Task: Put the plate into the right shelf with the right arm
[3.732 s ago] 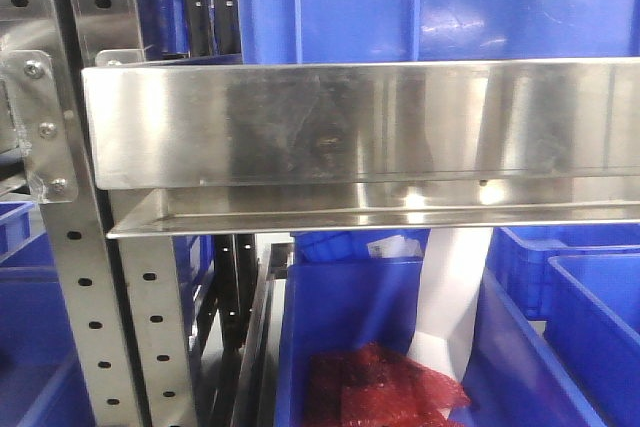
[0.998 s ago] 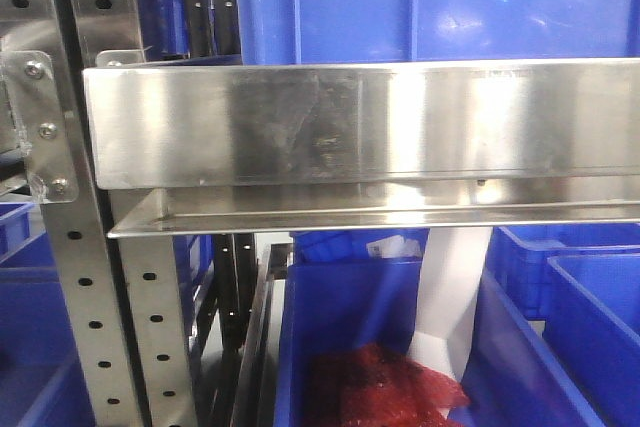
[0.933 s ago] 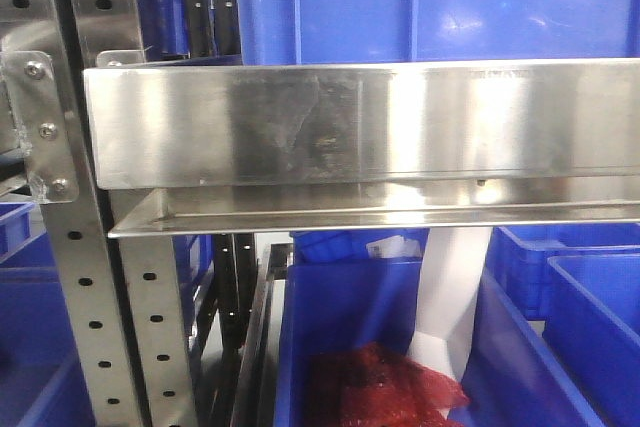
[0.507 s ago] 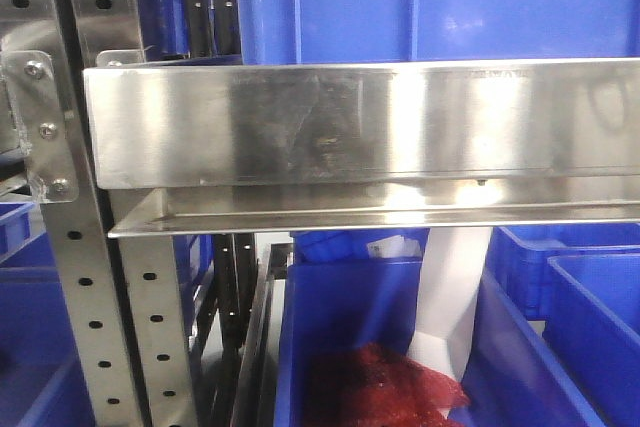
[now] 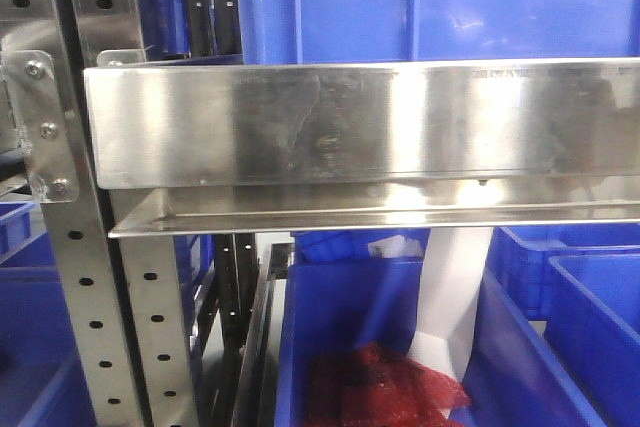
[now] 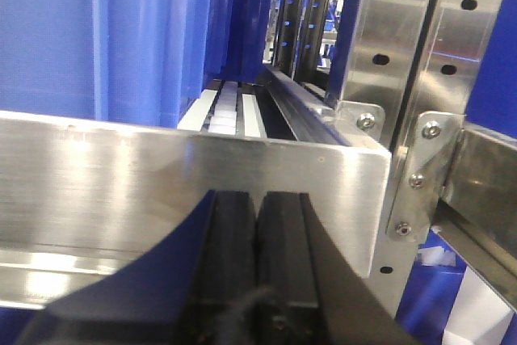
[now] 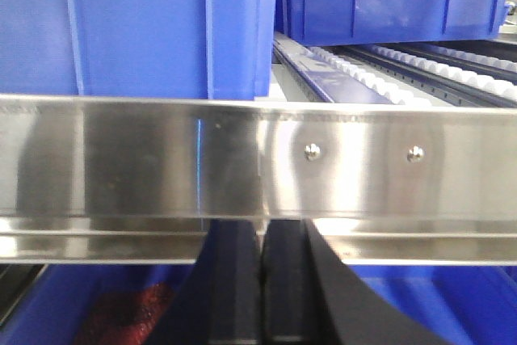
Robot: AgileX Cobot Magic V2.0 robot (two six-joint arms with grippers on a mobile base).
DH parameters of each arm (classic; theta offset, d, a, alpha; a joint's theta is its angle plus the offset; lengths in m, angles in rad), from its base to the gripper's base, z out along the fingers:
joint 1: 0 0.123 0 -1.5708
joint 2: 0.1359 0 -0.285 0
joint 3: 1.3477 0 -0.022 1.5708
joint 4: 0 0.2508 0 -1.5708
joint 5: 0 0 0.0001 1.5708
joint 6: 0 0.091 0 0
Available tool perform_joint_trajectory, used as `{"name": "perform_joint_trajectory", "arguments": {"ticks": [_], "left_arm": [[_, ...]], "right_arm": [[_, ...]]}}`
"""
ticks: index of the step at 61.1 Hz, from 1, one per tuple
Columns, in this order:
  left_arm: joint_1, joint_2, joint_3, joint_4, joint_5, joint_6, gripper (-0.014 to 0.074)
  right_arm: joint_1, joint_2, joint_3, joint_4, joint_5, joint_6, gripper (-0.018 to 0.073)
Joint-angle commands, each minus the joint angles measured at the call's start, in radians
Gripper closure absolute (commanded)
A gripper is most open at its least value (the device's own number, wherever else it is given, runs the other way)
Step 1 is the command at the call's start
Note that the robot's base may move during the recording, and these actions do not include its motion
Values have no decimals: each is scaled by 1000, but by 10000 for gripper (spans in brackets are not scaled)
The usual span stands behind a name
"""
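Across the middle of the front view runs the shiny stainless-steel shelf (image 5: 360,122) with its broad flat lip; perforated steel uprights (image 5: 85,297) stand at lower left. One large blue plastic bin (image 5: 440,2) sits above the lip; at least three blue bins lie below, one holding crumpled red mesh (image 5: 380,387). Round white plate: not visible in any view, so its whereabouts cannot be told. Bottom centre of the right wrist view, the black two-finger right gripper (image 7: 260,296) has fingers pressed together, nothing between them. The black left gripper (image 6: 257,264) looks likewise closed and empty. Both face the lip, the left one still, the right one moving. Two screws (image 7: 312,151) show on the lip
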Motion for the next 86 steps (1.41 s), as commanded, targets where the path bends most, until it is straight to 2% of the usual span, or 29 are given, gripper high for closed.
{"name": "perform_joint_trajectory", "arguments": {"ticks": [1,13,86], "left_arm": [[-7,-12,7,0,-89,-6,643],[-7,-12,7,0,-89,-6,643],[-7,-12,7,0,-89,-6,643]], "right_arm": [[-4,-14,-5,6,-107,-11,502],[-7,-14,-4,6,-146,-11,502],[-7,-14,-4,6,-145,-11,503]]}}
